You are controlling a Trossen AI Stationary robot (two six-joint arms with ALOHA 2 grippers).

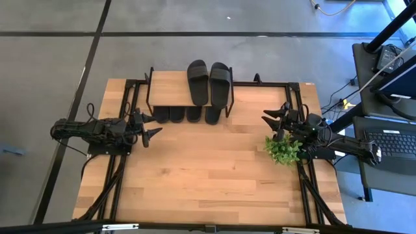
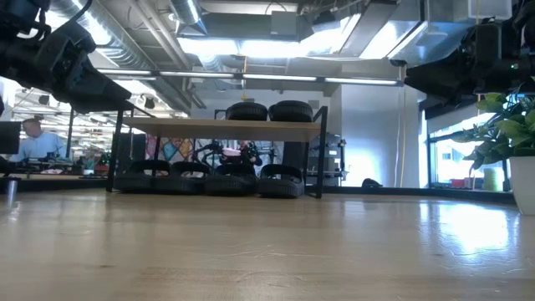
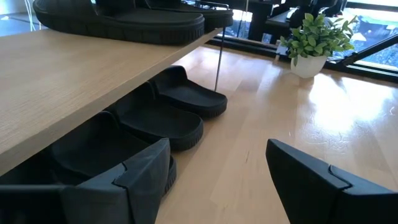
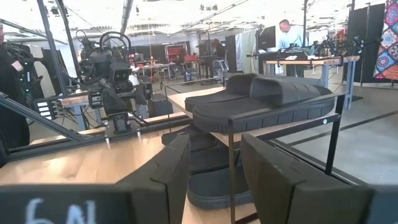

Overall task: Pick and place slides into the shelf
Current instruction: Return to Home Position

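Left gripper point(image 1: 151, 125) hovers by the table's point(image 1: 214, 175) left edge, fingers spread, empty. Right gripper point(image 1: 274, 114) hovers by the right edge, likewise spread (potted plant point(image 1: 282, 149) just beside it). Shelf point(image 1: 170, 91) sits at the far edge, with two slides point(image 1: 209, 81) on top and four slides point(image 1: 185, 115) beneath. For homing, we judge each arm should withdraw clear of plant and shelf legs.

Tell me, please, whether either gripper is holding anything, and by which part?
Nothing is held: the left gripper and right gripper are both open and empty, away from the slides in the shelf.
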